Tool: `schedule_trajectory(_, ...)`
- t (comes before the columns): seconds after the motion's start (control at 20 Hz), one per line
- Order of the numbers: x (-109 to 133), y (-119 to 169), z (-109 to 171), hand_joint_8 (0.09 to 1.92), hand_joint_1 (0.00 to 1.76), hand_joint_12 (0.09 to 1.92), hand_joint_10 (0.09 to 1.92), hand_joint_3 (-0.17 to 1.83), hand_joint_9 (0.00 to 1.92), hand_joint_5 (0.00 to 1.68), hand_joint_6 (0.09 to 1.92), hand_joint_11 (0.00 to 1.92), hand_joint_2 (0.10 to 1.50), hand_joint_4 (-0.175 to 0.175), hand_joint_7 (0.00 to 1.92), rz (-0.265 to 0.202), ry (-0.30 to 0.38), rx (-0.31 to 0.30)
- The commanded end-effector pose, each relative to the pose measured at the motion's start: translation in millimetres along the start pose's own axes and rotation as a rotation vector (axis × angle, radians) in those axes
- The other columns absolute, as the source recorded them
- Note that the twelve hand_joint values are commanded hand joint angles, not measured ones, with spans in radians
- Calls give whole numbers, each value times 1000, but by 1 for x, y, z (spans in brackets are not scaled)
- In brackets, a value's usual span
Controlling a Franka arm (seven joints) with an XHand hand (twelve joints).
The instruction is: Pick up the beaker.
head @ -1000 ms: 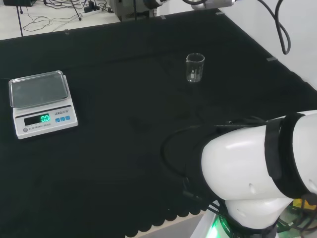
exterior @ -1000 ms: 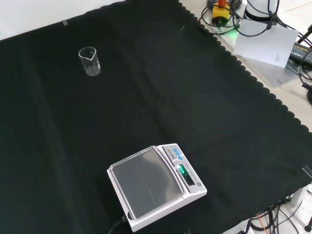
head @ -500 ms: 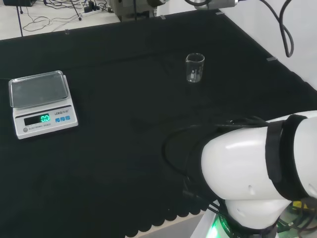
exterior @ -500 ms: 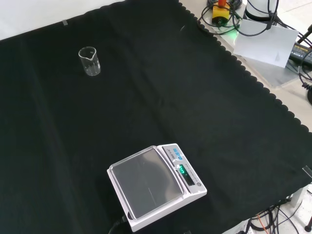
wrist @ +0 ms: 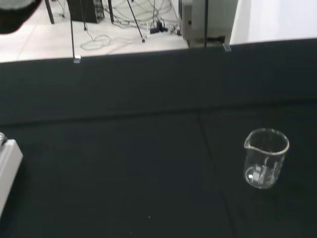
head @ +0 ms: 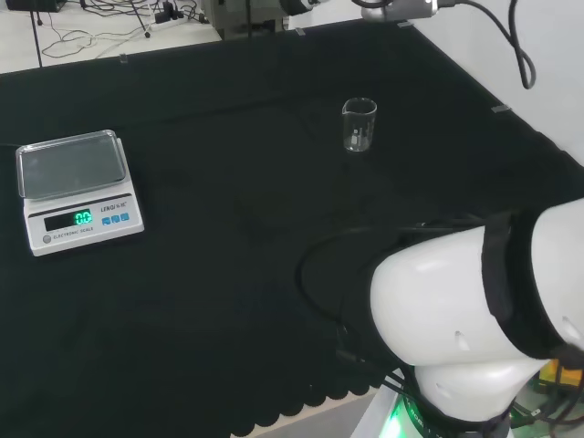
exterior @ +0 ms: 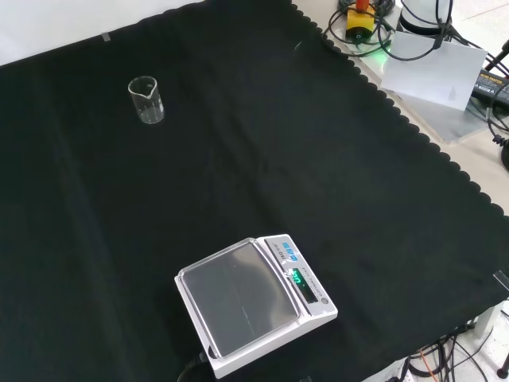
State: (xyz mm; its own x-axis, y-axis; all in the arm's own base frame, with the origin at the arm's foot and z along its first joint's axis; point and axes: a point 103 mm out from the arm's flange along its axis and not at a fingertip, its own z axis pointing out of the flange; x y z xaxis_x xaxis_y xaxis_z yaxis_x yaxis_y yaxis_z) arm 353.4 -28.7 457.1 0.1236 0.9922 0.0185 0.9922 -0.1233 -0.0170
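A small clear glass beaker (head: pixel 359 125) stands upright and empty on the black cloth, a little right of centre in the head view. In the front view the beaker (exterior: pixel 146 100) is at the upper left, alone, with its spout turned toward the camera. The wrist view looks at the beaker (wrist: pixel 265 158) from some distance, with open cloth between them. A blurred bit of the hand (wrist: pixel 15 7) sits in a corner of the wrist view, well away from the beaker. Nothing touches the beaker.
A white digital scale (head: pixel 78 187) with a grey pan sits at the left in the head view; in the front view the scale (exterior: pixel 253 302) is near the bottom. The arm's big white link (head: pixel 474 328) fills the lower right. The cloth's scalloped edge (exterior: pixel 413 131) runs along the right.
The arm's white link has shifted slightly in the head view. The beaker and the scale have stayed in place.
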Motion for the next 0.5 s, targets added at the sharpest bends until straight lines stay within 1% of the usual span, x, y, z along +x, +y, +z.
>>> schedule_trajectory(0.05,-29,65,46,734,612,1263,884,282,134,120,87,0,688,5,92,38,7,15)
schedule_trajectory(0.1,-29,69,48,733,613,1259,883,280,132,119,87,0,688,5,90,39,9,19)
schedule_trajectory(0.2,-42,86,60,732,616,1253,882,277,130,118,87,0,690,6,86,41,22,31)
schedule_trajectory(0.3,-56,105,79,731,618,1247,881,275,128,116,87,0,691,6,84,51,35,31)
schedule_trajectory(0.4,-65,118,96,731,620,1227,881,269,126,110,87,0,694,8,83,64,49,17)
schedule_trajectory(0.5,-74,131,116,730,620,1203,880,262,124,105,87,0,698,9,83,80,60,18)
